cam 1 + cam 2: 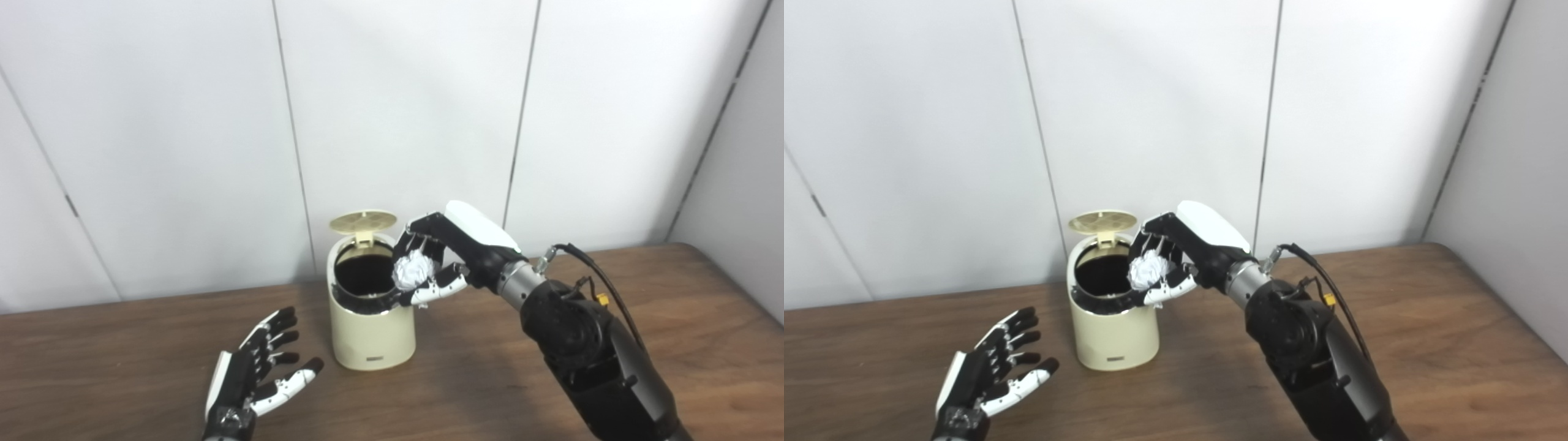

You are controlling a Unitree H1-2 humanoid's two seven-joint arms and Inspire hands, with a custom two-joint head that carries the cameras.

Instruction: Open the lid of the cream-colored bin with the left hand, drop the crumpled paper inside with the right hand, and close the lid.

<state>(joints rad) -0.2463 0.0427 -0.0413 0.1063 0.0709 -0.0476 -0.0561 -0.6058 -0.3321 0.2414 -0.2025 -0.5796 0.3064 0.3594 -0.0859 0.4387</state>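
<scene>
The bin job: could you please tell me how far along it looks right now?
Done: the lid stands open on the bin, and the left hand rests open beside it, apart from it. In hand: the right hand holds the paper at the right rim of the bin's mouth, not yet released. Left: dropping the paper inside and closing the lid.

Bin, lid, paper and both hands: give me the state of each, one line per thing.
cream-colored bin: upright on the table, mouth uncovered.
lid: open, tipped back behind the mouth.
crumpled paper: held in the right hand, at the bin's right rim, not yet dropped.
right hand: shut on the paper.
left hand: open, holding nothing, left of the bin and apart from it.
</scene>
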